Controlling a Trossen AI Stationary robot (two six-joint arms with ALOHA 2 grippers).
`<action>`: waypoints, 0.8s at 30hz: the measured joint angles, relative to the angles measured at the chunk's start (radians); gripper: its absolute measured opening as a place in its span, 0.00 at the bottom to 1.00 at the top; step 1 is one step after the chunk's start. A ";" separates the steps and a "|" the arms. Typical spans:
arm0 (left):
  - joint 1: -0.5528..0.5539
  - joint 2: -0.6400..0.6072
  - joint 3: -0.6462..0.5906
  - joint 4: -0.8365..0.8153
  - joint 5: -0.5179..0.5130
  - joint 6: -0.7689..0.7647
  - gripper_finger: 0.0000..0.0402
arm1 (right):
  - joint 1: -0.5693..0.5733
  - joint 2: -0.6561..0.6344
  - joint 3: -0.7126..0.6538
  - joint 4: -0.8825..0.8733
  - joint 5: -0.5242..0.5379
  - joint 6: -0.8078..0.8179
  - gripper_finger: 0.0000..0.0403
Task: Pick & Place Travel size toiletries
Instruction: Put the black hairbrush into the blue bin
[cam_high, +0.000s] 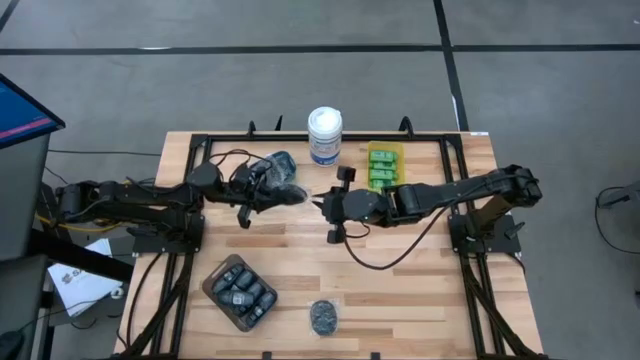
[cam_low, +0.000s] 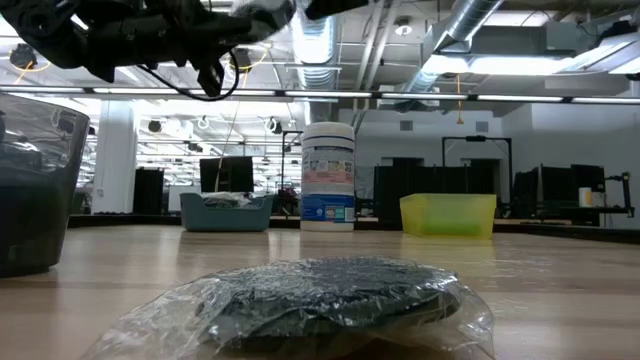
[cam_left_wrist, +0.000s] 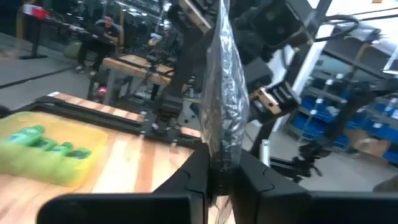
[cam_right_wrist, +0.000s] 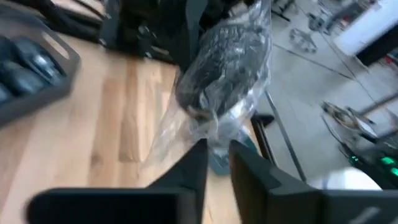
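A round dark piece in clear plastic wrap (cam_right_wrist: 221, 68) hangs in the air over the table's middle (cam_high: 293, 194), between my two grippers. My left gripper (cam_left_wrist: 225, 177) reaches in level from the table's left and is shut on the wrap. My right gripper (cam_right_wrist: 217, 163) comes slanting down from the table's right, its fingers close together on the wrap's loose edge. A second wrapped piece (cam_high: 323, 317) lies flat near the front edge. Green mini bottles (cam_high: 383, 166) lie in a yellow container, and dark mini bottles (cam_high: 241, 291) in a brown tray. My left gripper pinches the clear wrap (cam_left_wrist: 222, 149) between its two fingers, level, from the table's left. The wrap stands edge-on beyond the fingertips, clear of the table. My right gripper has the wrap's loose crumpled edge (cam_right_wrist: 216, 138) between its fingertips, coming from the table's right. The dark piece sits just beyond the fingers, lifted clear.
A tall white canister (cam_high: 324, 135) stands at the far edge, with a teal container (cam_high: 281, 164) to its left and the yellow container (cam_high: 385, 150) to its right. A black frame (cam_high: 200, 140) runs along the table's edges. Bare wood lies between the tray and the arms.
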 joint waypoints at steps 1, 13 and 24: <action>0.012 0.000 0.000 -0.008 -0.002 0.007 0.06 | 0.004 -0.001 0.000 -0.018 0.021 0.007 0.16; 0.221 0.000 0.000 -0.283 -0.306 0.077 0.05 | 0.034 -0.003 0.000 -0.172 0.130 0.132 0.52; 0.347 0.000 -0.083 -0.388 -0.448 0.014 0.06 | 0.032 -0.003 0.000 -0.215 0.130 0.188 0.51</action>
